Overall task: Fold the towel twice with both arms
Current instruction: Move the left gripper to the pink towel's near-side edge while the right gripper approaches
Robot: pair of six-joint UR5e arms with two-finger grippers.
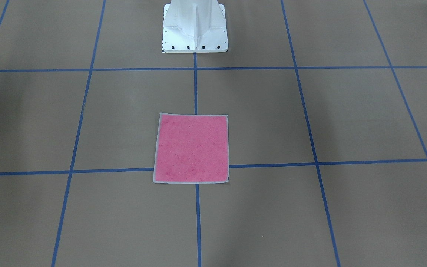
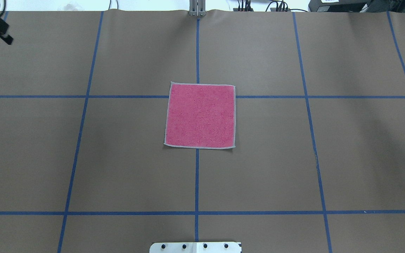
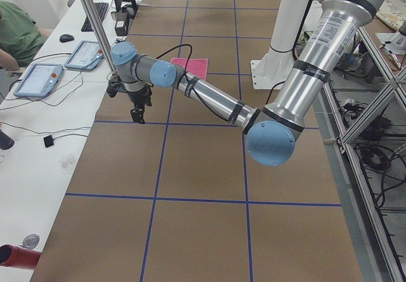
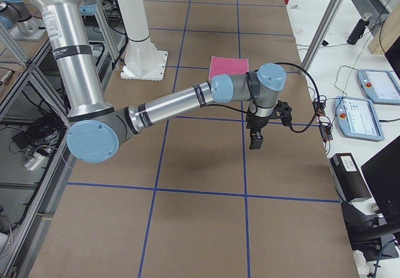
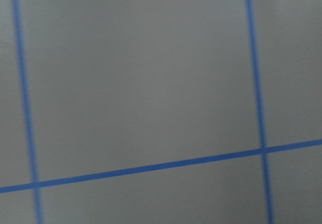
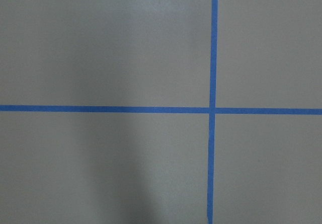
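Front view: the towel (image 1: 192, 148) lay flat, pink face up, mid-table across blue tape (image 1: 198, 222). Left side view: the left gripper (image 3: 136, 116) hung well apart from it, its jaws open. Right side view: the right gripper (image 4: 256, 142) pointed down over the table (image 4: 200, 228), and it too was open.

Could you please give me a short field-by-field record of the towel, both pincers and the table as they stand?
towel: flat, unfolded, pink face up, at the table's middle
left pincer: hangs over bare table on the robot's left, apart from the towel; open
right pincer: hangs over bare table on the robot's right, apart from the towel; open
table: brown, marked with blue tape lines
folds done: none
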